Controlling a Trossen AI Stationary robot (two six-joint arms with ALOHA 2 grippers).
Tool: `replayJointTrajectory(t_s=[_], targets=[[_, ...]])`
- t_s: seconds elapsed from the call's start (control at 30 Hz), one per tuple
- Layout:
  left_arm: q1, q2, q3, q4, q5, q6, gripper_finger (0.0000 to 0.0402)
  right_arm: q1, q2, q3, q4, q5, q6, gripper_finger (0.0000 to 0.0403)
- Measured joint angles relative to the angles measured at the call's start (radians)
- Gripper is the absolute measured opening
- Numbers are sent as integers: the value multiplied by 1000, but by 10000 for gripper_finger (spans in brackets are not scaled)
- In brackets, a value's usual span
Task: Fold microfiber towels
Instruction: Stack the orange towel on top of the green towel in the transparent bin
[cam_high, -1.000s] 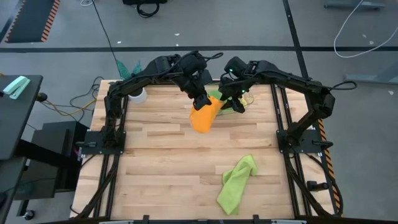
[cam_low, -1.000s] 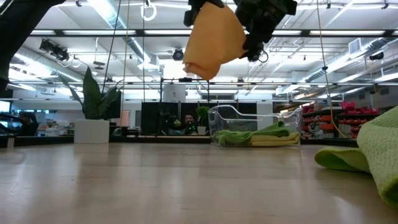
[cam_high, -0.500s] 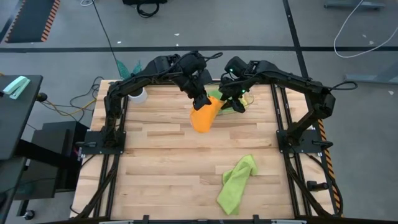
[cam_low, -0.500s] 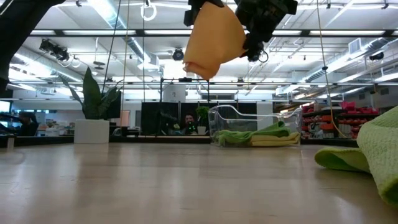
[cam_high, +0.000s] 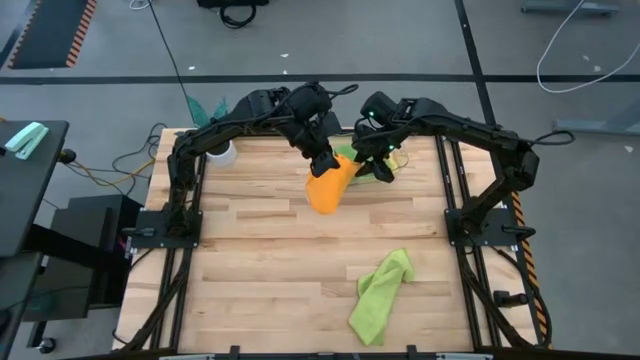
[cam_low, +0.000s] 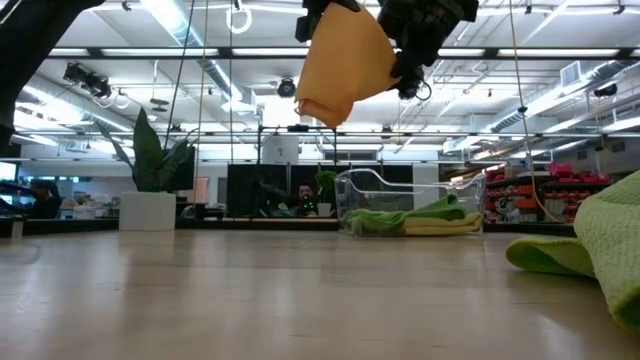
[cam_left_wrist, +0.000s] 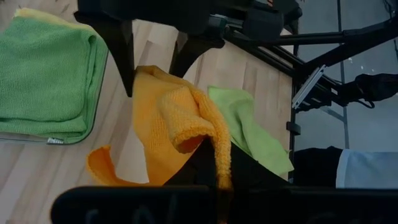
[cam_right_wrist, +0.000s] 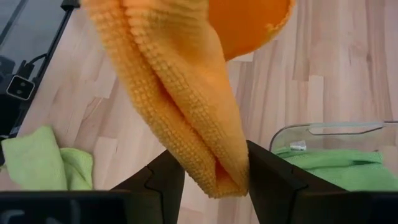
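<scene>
An orange towel (cam_high: 328, 190) hangs high over the table's far middle. My left gripper (cam_high: 322, 163) is shut on it. My right gripper (cam_right_wrist: 214, 180) stands open just to its right. A folded edge of the towel (cam_right_wrist: 205, 130) reaches between the right gripper's fingers. A crumpled lime green towel (cam_high: 380, 295) lies on the table near the front right. Folded green and yellow towels (cam_low: 415, 218) lie in a clear tray (cam_low: 360, 185) at the far side. My left gripper pinches a bunched upper part of the orange towel (cam_left_wrist: 214, 140) between its two fingers, coming slanting down from the far left. The towel hangs below it, folded over itself and clear of the table (cam_low: 335, 70). My right gripper's fingers (cam_right_wrist: 267, 180) stand on either side of the towel's folded edge; I cannot tell whether they touch it.
A leafy plant in a white pot (cam_low: 148, 210) stands at the far left corner. The clear tray sits under the two grippers at the far side. Bare wood (cam_high: 260, 260) lies between the hanging towel and the front edge.
</scene>
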Motion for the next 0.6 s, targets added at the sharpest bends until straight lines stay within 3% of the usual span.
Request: replayJointTrajectory(t_s=[0.43,0.6], targets=[[0,-2,0,0,1,-3,9,34,-1,50,-7,0,-1,158],[1,-2,0,-1,0,-2,9,34,-1,50,-17,0,42,108]])
